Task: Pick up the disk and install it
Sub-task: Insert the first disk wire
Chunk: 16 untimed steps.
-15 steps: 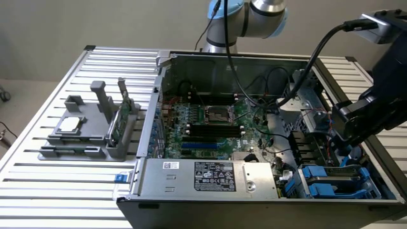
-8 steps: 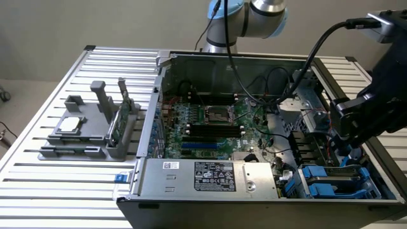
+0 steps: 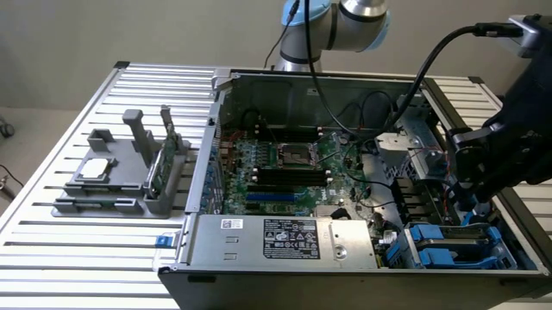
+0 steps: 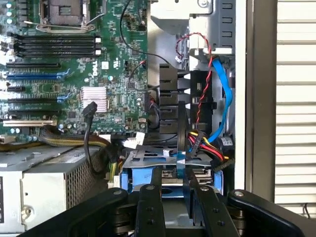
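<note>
Slatted table [image 3: 52,258], disk [image 4: 134,177] in tight case [image 3: 258,287] corner, pincer [image 3: 477,208] above

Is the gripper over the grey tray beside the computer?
No, the gripper hangs inside the case, just above the blue carriers, well apart from the tray.

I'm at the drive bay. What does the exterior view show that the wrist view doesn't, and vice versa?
The exterior view adds the grey parts holder on the table, carrying a square chip and a green card, and the arm's joint. The wrist view shows more clearly the blue data cable and the red-and-black twisted wire. Both share the motherboard, the power supply, and the gripper at the disk in its blue carrier.
</note>
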### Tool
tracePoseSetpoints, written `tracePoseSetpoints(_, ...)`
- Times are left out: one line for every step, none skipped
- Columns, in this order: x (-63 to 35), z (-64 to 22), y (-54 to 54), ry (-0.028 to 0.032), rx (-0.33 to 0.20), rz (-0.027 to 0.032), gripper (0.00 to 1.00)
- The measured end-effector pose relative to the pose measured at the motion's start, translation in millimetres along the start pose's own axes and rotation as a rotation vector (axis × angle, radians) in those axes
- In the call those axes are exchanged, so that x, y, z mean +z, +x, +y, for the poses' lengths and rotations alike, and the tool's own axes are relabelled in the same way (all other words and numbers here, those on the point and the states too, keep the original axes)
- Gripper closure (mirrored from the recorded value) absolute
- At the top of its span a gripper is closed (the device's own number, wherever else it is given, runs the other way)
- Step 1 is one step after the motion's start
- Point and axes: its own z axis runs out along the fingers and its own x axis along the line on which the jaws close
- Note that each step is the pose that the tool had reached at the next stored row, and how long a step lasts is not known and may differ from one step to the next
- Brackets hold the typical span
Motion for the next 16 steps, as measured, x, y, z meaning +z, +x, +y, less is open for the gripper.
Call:
tracePoseSetpoints(0.1, 0.0, 0.0, 0.0005, 0.018, -0.0009, 0.69)
tracePoseSetpoints(0.1, 0.0, 0.0, 0.0009, 0.036, -0.0018, 0.69)
tracePoseSetpoints(0.2, 0.0, 0.0, 0.0014, 0.053, -0.0027, 0.69)
tracePoseSetpoints(0.2, 0.0, 0.0, 0.0018, 0.071, -0.0036, 0.69)
tracePoseSetpoints(0.2, 0.0, 0.0, 0.0024, 0.088, -0.0045, 0.69)
tracePoseSetpoints(0.3, 0.0, 0.0, 0.0027, 0.106, -0.0053, 0.69)
tracePoseSetpoints(0.3, 0.0, 0.0, 0.0032, 0.122, -0.0062, 0.69)
tracePoseSetpoints(0.3, 0.0, 0.0, 0.0035, 0.138, -0.007, 0.69)
tracePoseSetpoints(0.3, 0.0, 0.0, 0.004, 0.151, -0.0076, 0.69)
tracePoseSetpoints(0.3, 0.0, 0.0, 0.0043, 0.164, -0.0083, 0.69)
tracePoseSetpoints(0.3, 0.1, -0.1, 0.0046, 0.176, -0.0089, 0.69)
tracePoseSetpoints(0.3, 0.3, -0.4, 0.0048, 0.185, -0.0094, 0.69)
tracePoseSetpoints(0.4, 0.5, -0.9, 0.0049, 0.194, -0.0098, 0.69)
tracePoseSetpoints(0.4, 0.8, -1.5, 0.0051, 0.201, -0.0101, 0.69)
tracePoseSetpoints(0.4, 1.3, -2.5, 0.0053, 0.207, -0.0105, 0.69)
tracePoseSetpoints(0.4, 1.8, -3.5, 0.0056, 0.211, -0.0107, 0.69)
